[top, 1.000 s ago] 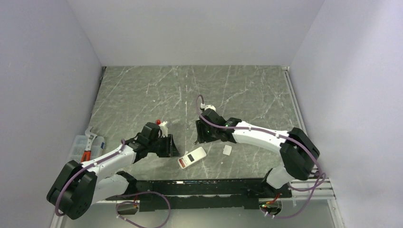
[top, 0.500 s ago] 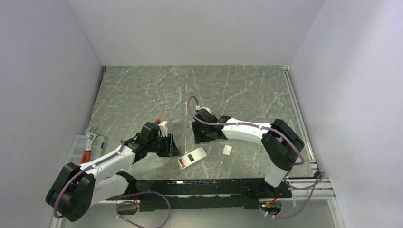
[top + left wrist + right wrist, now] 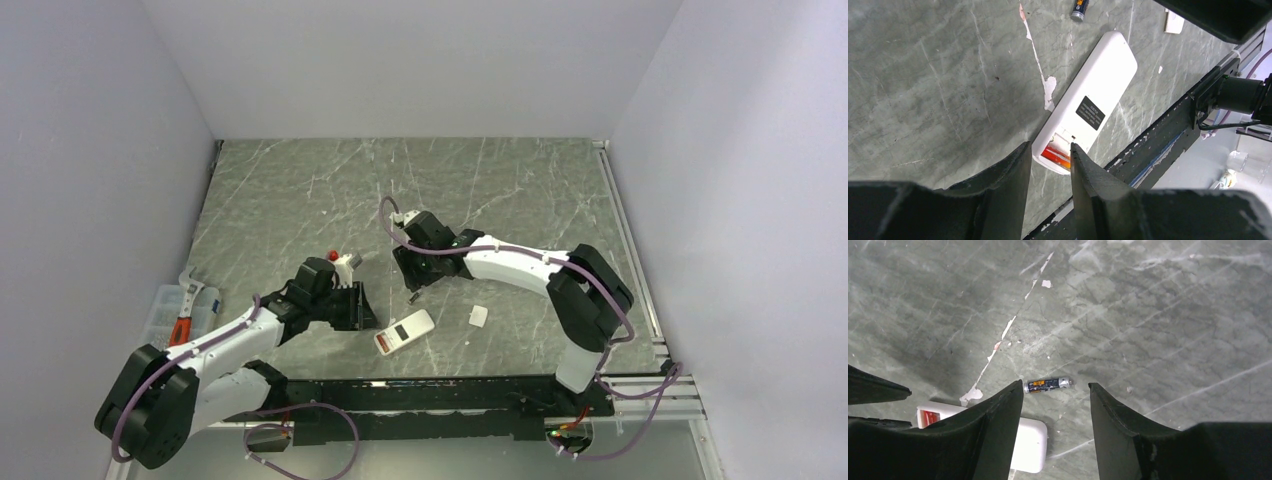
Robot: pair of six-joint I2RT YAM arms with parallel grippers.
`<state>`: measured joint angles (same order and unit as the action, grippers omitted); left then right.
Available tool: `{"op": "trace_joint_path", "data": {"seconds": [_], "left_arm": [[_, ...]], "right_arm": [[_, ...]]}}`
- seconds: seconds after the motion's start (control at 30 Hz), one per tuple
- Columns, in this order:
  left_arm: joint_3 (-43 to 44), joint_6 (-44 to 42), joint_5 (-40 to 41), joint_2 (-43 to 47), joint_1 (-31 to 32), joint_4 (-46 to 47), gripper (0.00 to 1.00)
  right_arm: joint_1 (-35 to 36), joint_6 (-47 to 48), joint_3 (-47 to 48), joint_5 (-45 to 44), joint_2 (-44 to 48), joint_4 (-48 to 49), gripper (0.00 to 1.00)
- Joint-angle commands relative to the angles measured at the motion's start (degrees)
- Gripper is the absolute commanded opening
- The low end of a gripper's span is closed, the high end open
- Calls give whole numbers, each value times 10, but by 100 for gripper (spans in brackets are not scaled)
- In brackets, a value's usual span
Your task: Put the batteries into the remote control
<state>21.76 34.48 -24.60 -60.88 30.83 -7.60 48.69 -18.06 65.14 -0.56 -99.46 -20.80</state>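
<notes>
One metallic cylindrical battery (image 3: 1047,384) lies on the veined stone bench (image 3: 1148,315) near the smooth white remote control (image 3: 1088,110); left end effector (image 3: 1049,147) and right end effector (image 3: 1055,390) both gape, empty.

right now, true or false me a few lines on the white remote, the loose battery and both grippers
1. The white rectangular remote control lies back up, dark label showing. True.
2. The small dark cylindrical battery is clamped in the right gripper. False: it lies on the grey marble table, ahead of open jaws.
3. The small flat white square plastic piece sits on top of the remote. False: it lies apart from it on the table.
4. The left gripper holds nothing. True.
</notes>
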Motion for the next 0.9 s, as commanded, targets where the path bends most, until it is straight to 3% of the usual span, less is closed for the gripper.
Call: {"op": "trace_joint_path", "data": {"seconds": [0.0, 0.33, 0.87], "left_arm": [[-5, -12, -12, 17, 2, 10, 40], [-6, -11, -12, 24, 2, 7, 40], [-10, -1, -18, 37, 2, 1, 40]], "right_arm": [[-7, 73, 31, 47, -15, -8, 55], [-24, 147, 57, 159, -48, -25, 53], [-39, 151, 44, 194, -74, -22, 54]]}}
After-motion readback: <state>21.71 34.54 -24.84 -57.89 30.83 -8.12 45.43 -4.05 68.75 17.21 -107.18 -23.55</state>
